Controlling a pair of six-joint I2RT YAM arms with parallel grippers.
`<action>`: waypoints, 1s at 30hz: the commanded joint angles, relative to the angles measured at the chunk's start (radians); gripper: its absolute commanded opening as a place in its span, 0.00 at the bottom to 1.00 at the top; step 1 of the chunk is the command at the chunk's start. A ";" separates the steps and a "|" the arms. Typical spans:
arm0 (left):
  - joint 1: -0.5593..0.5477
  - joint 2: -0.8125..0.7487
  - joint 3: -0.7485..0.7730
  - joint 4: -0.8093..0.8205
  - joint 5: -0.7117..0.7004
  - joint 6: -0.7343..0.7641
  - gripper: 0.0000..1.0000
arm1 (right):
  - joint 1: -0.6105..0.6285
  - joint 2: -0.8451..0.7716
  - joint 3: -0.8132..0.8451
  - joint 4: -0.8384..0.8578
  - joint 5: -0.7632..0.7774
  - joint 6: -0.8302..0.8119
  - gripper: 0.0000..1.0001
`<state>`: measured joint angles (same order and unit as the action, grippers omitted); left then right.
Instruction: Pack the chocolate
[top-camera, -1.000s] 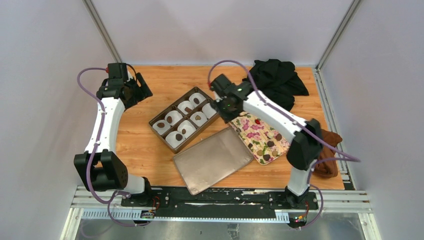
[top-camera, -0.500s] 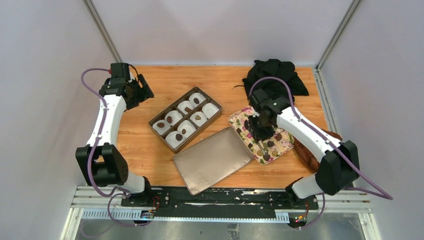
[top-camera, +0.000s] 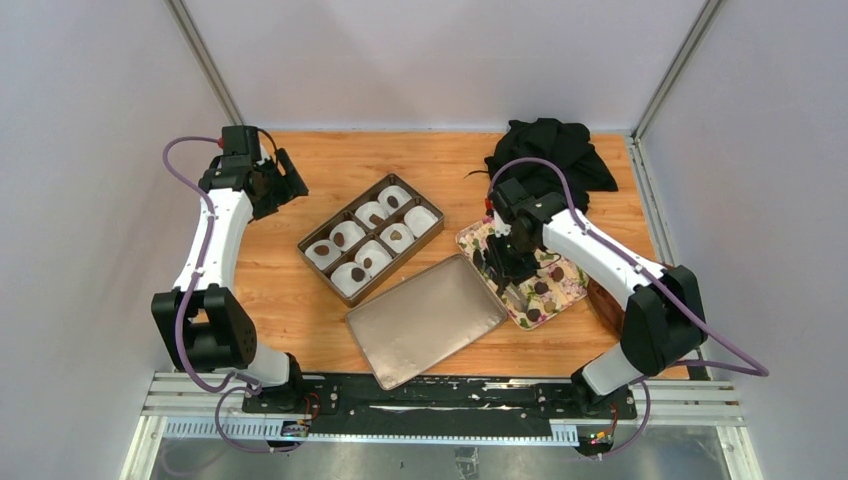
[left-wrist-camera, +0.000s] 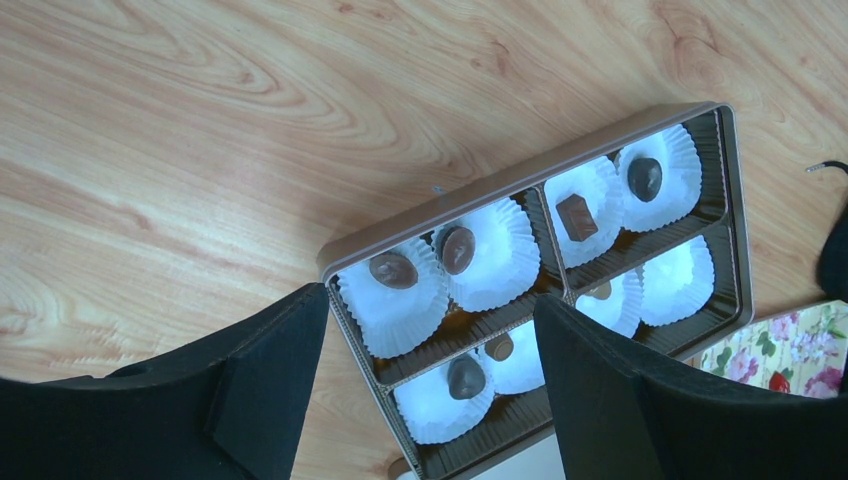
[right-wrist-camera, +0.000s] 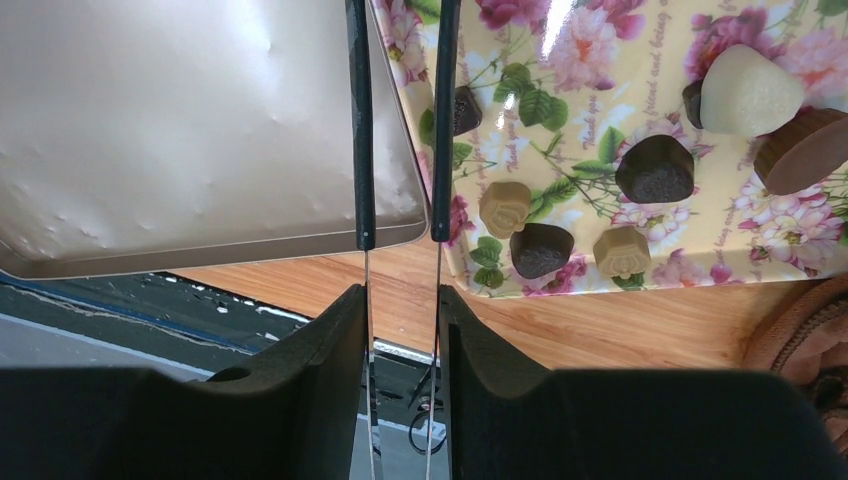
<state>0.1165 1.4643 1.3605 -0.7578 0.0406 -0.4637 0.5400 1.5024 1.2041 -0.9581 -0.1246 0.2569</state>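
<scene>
Several pieces of chocolate (right-wrist-camera: 655, 168) lie on the flower-print tray (top-camera: 570, 290), dark, tan and white. My right gripper (right-wrist-camera: 402, 295) is shut on thin metal tongs (right-wrist-camera: 362, 150) whose black-sleeved arms stand apart over the tray's left edge. A small dark piece (right-wrist-camera: 465, 108) lies just beside the right arm of the tongs. In the top view the right gripper (top-camera: 500, 262) hovers over the tray. The brown box (left-wrist-camera: 500, 185) holds white paper cups, most with a chocolate (left-wrist-camera: 393, 270) inside. My left gripper (left-wrist-camera: 428, 300) hangs open above the bare table left of the box, with nothing between its fingers.
The box's flat metallic lid (top-camera: 425, 320) lies between the box (top-camera: 322, 272) and the tray, touching the tray's left edge. A black cloth (top-camera: 550, 155) is heaped at the back right. A rust-brown cloth (right-wrist-camera: 800, 340) lies right of the tray.
My right arm swung from the box's far corner over to the flower tray and then edged left; its jaws widened a little on the tongs. The left arm has barely moved.
</scene>
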 joint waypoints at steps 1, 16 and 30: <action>0.006 0.001 0.025 0.013 -0.007 -0.004 0.80 | 0.001 0.021 0.027 -0.010 0.021 -0.028 0.35; 0.006 -0.006 0.022 0.015 -0.007 -0.009 0.80 | 0.001 0.066 0.042 -0.002 0.057 -0.045 0.36; 0.006 -0.023 0.004 0.014 -0.007 -0.002 0.81 | 0.005 0.021 0.074 -0.057 0.084 -0.047 0.20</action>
<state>0.1165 1.4639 1.3605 -0.7574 0.0402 -0.4713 0.5400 1.5608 1.2255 -0.9668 -0.0738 0.2150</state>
